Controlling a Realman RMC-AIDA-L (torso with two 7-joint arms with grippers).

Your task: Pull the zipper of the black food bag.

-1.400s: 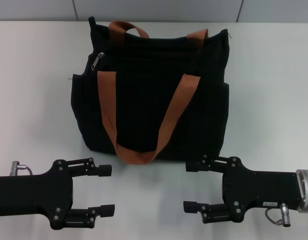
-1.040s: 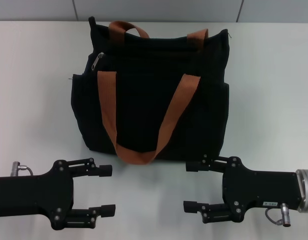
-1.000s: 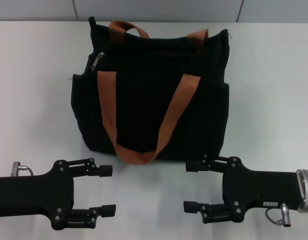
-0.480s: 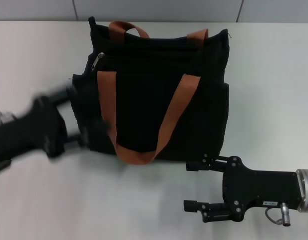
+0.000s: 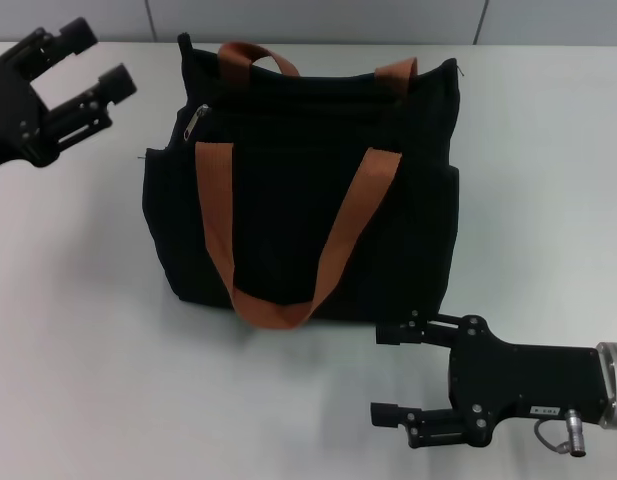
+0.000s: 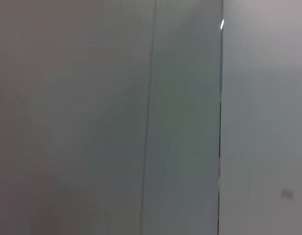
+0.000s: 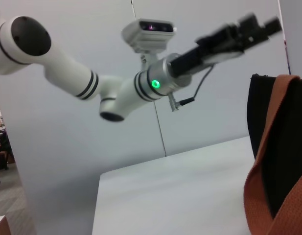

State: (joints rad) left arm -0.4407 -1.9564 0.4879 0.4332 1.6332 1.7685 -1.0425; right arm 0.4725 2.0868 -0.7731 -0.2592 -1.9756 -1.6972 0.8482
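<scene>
Since the earlier frames, we see the left gripper (image 5: pixel 86 58) risen from the table's near edge to the far left, fingers spread, beside and apart from the black food bag (image 5: pixel 308 190). Its zipper (image 5: pixel 195 122) lies at the bag's upper left corner, near that gripper. At right, the right gripper (image 5: pixel 386 372) rests parked before the bag, fingers spread.
</scene>
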